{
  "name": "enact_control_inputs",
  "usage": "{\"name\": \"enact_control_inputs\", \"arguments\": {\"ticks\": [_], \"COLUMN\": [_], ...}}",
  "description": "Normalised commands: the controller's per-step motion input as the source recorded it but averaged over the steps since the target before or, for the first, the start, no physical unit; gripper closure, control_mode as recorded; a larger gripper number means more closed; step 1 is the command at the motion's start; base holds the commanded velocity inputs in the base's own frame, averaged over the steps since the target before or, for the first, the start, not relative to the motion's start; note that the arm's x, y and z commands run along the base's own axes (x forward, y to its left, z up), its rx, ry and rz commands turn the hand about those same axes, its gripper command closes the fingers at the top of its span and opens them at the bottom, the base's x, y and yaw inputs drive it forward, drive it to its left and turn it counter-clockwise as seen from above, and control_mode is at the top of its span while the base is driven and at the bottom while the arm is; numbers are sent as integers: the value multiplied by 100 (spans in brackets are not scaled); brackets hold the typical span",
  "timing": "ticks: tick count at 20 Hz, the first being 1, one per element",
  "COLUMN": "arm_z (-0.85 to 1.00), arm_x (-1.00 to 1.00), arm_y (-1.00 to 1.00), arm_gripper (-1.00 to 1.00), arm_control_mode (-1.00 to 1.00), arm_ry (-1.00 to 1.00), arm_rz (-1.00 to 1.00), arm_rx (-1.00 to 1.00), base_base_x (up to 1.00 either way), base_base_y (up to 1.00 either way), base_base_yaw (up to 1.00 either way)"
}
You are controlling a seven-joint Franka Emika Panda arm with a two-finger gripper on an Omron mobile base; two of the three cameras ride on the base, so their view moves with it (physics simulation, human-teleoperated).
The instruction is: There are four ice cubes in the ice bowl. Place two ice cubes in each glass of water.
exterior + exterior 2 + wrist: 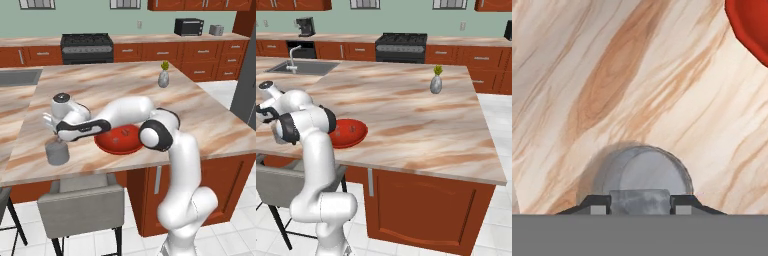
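My gripper point(641, 206) hangs straight over a short grey glass of water point(643, 170) and is shut on a small pale ice cube point(640, 198), held between the two dark fingertips point(598, 205). In the left base view the gripper point(56, 137) sits just above that glass point(57, 153) near the counter's front left. To its right lies the red ice bowl point(120, 141), partly behind my forearm, with two tiny ice cubes point(125, 132) showing inside. The bowl point(352, 133) also appears beside my elbow, and its rim point(751, 25) at the hand view's top right.
A small grey vase with a green sprig point(163, 77) stands far back on the wood-grain island point(210, 120). A grey stool point(82, 202) is tucked under the front edge below the glass. A sink point(301, 66) lies at the back left.
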Motion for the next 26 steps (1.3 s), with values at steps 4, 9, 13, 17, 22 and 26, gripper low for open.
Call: {"name": "enact_control_inputs", "arguments": {"ticks": [4,9,13,17,22,26], "arm_z": [10,-6,-39,-38,-20,-3], "arm_x": [17,23,0,0,0,16], "arm_y": [14,9,0,-1,-3,0], "arm_gripper": [100,100,100,100,100,100], "arm_control_mode": [-100,-100,-100,-100,-100,-100], "arm_ry": [6,1,3,3,0,0], "arm_rz": [-3,0,0,0,0,0], "arm_rx": [0,0,0,0,2,1], "base_base_x": [0,0,0,0,0,0], "base_base_y": [0,0,0,0,0,0], "base_base_yaw": [0,0,0,0,0,0]}}
